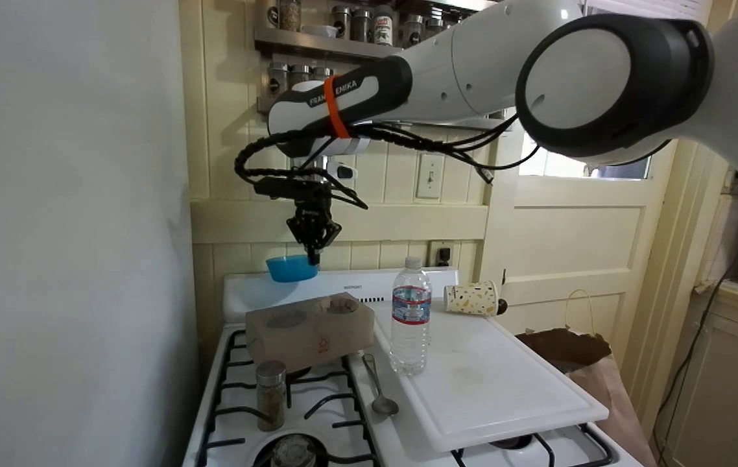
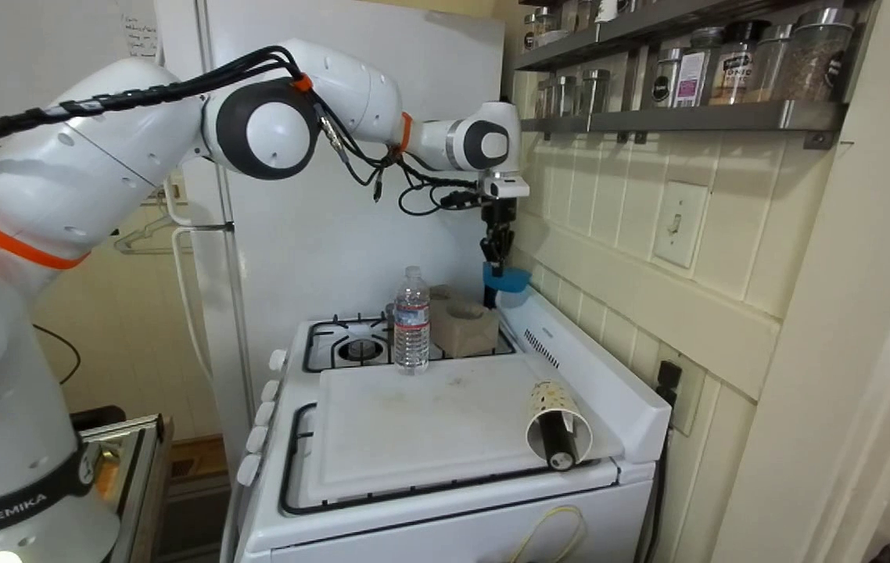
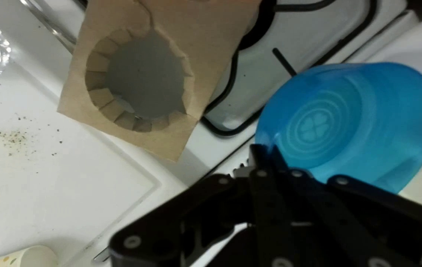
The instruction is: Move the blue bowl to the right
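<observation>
The black 2-fingered gripper (image 1: 313,257) had its jaws closed on the rim of the shallow, round, light-blue plastic bowl (image 1: 288,269); the bowl hung in the air, higher than the brown cardboard box (image 1: 317,340) with round openings in its top, and to that box's side nearest the white stove backguard (image 2: 609,391); beside the box, a clear plastic bottle (image 1: 410,347) with a red, white and blue label stood upright at the edge of the flat white cutting board (image 1: 505,383); near the box lay a grey metal spoon (image 1: 384,406), and a metal-lidded clear glass jar (image 1: 271,402) stood upright; well apart from the box, a pale paper cup (image 1: 473,299) with yellow flecks lay on its side.
</observation>
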Controlling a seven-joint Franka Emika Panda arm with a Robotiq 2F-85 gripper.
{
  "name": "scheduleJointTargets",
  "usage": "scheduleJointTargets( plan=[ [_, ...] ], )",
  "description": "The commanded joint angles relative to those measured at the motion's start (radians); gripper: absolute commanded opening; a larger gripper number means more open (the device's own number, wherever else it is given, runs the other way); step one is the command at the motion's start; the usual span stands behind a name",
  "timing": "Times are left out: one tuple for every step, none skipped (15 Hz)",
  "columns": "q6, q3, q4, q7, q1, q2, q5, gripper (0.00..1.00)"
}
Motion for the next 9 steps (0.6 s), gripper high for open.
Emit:
scheduleJointTargets(
  plan=[
    [0.19,-0.018,-0.224,0.124,0.033,-0.125,-0.022,0.01],
    [0.239,-0.023,-0.27,0.162,0.041,-0.146,-0.03,0.01],
    [0.286,-0.024,-0.314,0.199,0.048,-0.163,-0.032,0.01],
    [0.339,-0.029,-0.361,0.248,0.055,-0.184,-0.038,0.01],
    [0.394,-0.036,-0.409,0.301,0.061,-0.205,-0.04,0.01],
    [0.439,-0.063,-0.451,0.354,0.076,-0.229,-0.022,0.01],
    [0.48,-0.07,-0.497,0.398,0.076,-0.253,-0.019,0.01],
    [0.523,-0.081,-0.543,0.446,0.079,-0.277,-0.019,0.01],
    [0.567,-0.092,-0.589,0.494,0.083,-0.302,-0.022,0.01]
  ],
)
